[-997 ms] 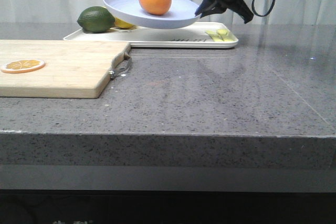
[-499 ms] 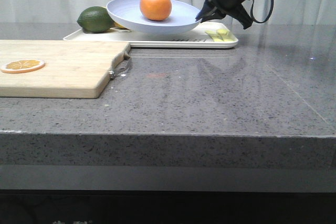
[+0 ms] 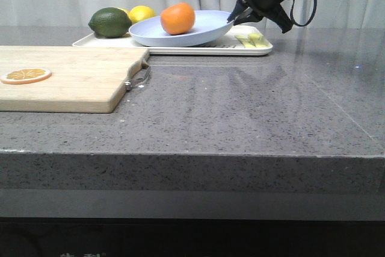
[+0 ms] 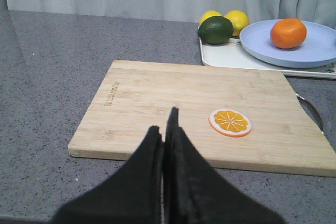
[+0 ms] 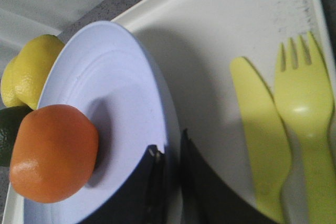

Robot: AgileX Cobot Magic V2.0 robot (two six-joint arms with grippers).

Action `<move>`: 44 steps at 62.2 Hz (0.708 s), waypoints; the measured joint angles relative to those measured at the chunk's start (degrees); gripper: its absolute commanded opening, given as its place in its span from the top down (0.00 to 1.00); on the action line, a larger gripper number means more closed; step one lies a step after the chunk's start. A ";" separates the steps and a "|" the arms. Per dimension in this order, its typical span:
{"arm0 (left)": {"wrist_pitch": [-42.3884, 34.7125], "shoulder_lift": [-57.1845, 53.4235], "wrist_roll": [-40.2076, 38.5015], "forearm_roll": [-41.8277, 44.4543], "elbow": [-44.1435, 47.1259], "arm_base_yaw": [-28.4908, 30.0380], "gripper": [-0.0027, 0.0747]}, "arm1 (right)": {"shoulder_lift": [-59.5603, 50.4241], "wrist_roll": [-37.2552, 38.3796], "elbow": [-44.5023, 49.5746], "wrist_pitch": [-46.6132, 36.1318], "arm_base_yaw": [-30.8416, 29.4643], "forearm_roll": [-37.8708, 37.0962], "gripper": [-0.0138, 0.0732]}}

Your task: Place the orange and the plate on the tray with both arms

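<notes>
The pale blue plate (image 3: 204, 30) lies low on the white tray (image 3: 180, 49), its right rim slightly raised. The orange (image 3: 177, 18) sits inside the plate, towards its left side. My right gripper (image 3: 232, 17) is opening around the plate's right rim; in the right wrist view the gripper (image 5: 171, 153) is at the plate (image 5: 105, 87) beside the orange (image 5: 52, 153), over the tray (image 5: 220, 30). My left gripper (image 4: 164, 121) is shut and empty, at the near edge of the cutting board, far from the orange (image 4: 288, 33), the plate (image 4: 315, 51) and the tray (image 4: 226, 57).
A wooden cutting board (image 3: 72, 82) with a dried orange slice (image 3: 26, 75) lies front left of the tray. A green avocado (image 3: 110, 21) and a yellow lemon (image 3: 142, 14) sit on the tray's left end. A yellow plastic fork and knife (image 3: 252, 40) lie on its right end.
My right gripper has lowered the plate with the orange from above the tray down onto it. The lemon behind now shows.
</notes>
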 measured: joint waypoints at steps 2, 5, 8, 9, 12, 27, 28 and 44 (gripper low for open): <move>0.00 0.00 0.00 0.00 0.00 0.00 0.99 | 0.00 0.00 -0.02 -0.10 0.00 0.12 0.67; 0.00 0.00 0.00 0.00 0.00 0.00 0.99 | 0.00 0.00 -0.13 -0.10 0.00 0.25 0.60; 0.00 0.00 0.00 0.00 0.00 0.00 0.99 | 0.00 0.00 -0.13 -0.10 0.00 0.48 0.51; 0.00 0.00 0.00 0.00 0.00 0.00 0.99 | 0.00 0.00 -0.13 -0.10 0.00 0.48 0.49; 0.00 0.00 0.00 0.00 0.00 0.00 0.99 | 0.00 0.00 -0.13 0.03 0.00 0.71 0.42; 0.00 0.00 0.00 0.00 0.00 0.00 0.99 | -1.77 0.04 -0.13 3.68 -0.56 0.91 0.38; 0.00 0.00 0.00 0.00 0.00 0.00 0.99 | -2.22 0.04 -0.13 4.11 -0.69 0.91 0.39; 0.00 0.00 0.00 0.00 0.00 0.00 0.99 | -10.26 -0.80 -0.83 14.89 -3.30 -6.90 0.90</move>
